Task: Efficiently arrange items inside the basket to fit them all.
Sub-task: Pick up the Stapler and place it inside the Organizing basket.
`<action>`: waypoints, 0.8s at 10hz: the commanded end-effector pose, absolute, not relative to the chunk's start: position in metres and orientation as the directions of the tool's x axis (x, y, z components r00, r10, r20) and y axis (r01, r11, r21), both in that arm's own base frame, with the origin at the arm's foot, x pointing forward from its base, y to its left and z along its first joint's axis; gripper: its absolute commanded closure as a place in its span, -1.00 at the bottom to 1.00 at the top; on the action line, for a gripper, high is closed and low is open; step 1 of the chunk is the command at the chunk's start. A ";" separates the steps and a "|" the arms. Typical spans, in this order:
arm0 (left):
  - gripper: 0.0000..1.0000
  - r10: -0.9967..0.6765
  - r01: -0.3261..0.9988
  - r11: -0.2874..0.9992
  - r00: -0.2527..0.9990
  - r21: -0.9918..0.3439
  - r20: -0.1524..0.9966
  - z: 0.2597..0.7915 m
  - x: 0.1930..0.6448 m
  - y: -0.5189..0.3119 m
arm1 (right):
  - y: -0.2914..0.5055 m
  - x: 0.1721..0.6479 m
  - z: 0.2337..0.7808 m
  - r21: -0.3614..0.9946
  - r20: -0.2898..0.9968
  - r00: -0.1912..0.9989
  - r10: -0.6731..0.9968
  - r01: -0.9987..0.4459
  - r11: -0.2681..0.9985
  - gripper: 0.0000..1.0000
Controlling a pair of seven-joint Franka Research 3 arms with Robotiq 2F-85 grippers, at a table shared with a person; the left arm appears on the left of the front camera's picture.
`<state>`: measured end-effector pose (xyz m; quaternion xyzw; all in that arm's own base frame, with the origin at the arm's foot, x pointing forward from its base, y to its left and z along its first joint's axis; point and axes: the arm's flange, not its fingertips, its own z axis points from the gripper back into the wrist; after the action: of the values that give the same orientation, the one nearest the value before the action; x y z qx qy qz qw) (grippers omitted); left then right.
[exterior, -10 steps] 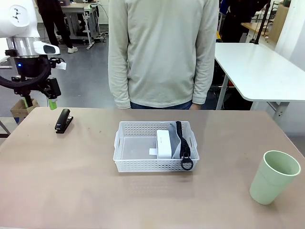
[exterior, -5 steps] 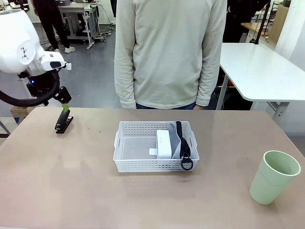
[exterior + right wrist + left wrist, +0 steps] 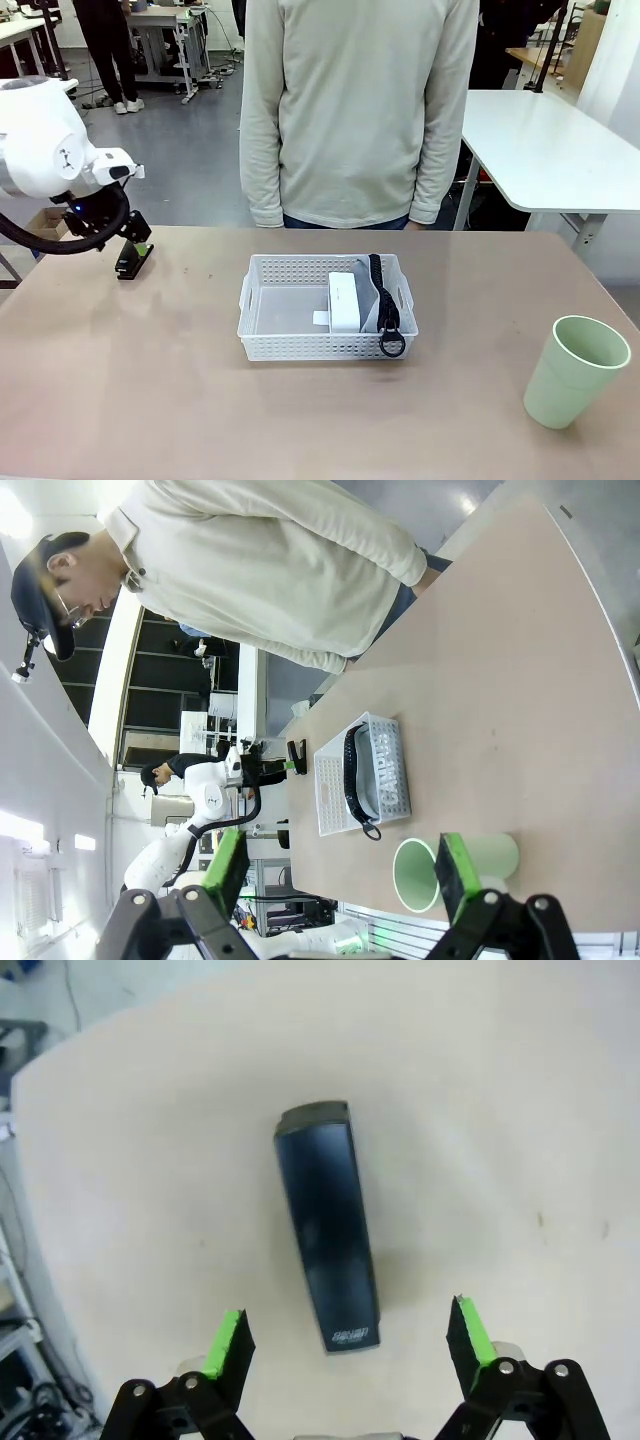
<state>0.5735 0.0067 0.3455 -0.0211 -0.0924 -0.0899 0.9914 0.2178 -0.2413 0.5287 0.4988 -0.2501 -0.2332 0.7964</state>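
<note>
My left gripper (image 3: 350,1332) hovers over the black stapler (image 3: 328,1228), jaws at full spread and empty, a pad each side of its narrow width, ready to pinch. It lies at 10 o'clock from the basket (image 3: 262,268), near the far edge of the table (image 3: 150,400). The white block (image 3: 345,300) and pouch (image 3: 377,292) hug the basket's 3 o'clock end, leaving the 9 o'clock half free. My right gripper (image 3: 340,865) gapes empty near the cup (image 3: 577,372)

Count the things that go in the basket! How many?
4. The black stapler lies at the table's far left corner. The green cup stands near the right edge. The white block and the grey pouch lie in the basket's right half. More could hide under them.
</note>
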 end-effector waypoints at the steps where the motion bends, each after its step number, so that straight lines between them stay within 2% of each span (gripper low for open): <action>1: -1.00 -0.168 0.183 0.980 0.973 -0.082 0.160 0.340 0.595 0.004 | -0.242 0.219 0.530 0.916 0.193 0.764 -0.616 0.085 0.391 -1.00; 8: -1.00 -0.065 0.069 0.997 0.992 -0.028 0.107 0.314 0.623 -0.005 | -0.242 0.219 0.530 0.916 0.193 0.764 -0.616 0.085 0.391 -1.00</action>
<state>0.6184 -0.0027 0.3118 -0.0308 -0.0618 -0.0469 0.9965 0.2178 -0.2413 0.5287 0.4988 -0.2501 -0.2331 0.7964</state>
